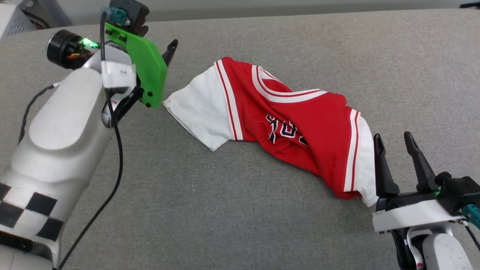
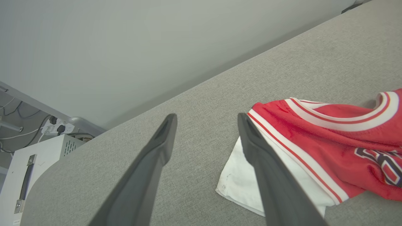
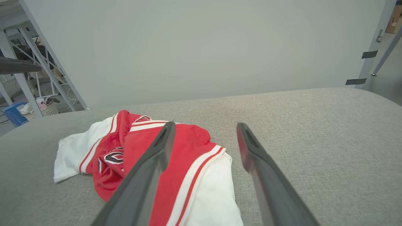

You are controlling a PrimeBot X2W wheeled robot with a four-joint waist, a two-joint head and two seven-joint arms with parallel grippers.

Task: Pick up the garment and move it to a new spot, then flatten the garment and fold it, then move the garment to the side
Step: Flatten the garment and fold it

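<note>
The garment [image 1: 300, 123] is a red jersey with white sleeves and striped trim, lying twisted and bunched across the middle of the grey table. Its black lettering is half folded under. My left gripper [image 1: 168, 52] hovers open just left of the white sleeve [image 1: 202, 112]. In the left wrist view that gripper [image 2: 206, 116] holds nothing, and the garment [image 2: 329, 135] lies to the right of its fingers. My right gripper [image 1: 392, 135] stands open beside the other white sleeve [image 1: 365, 165]. In the right wrist view the garment [image 3: 194, 147] lies under the empty gripper [image 3: 204, 125].
The grey fabric table [image 1: 240, 217] has bare room in front of and behind the garment. Its far edge [image 1: 300, 17] runs along a pale wall. A white cabinet [image 2: 31, 169] stands beyond the table's left corner. Metal frame legs and a basket [image 3: 47, 108] stand off the table.
</note>
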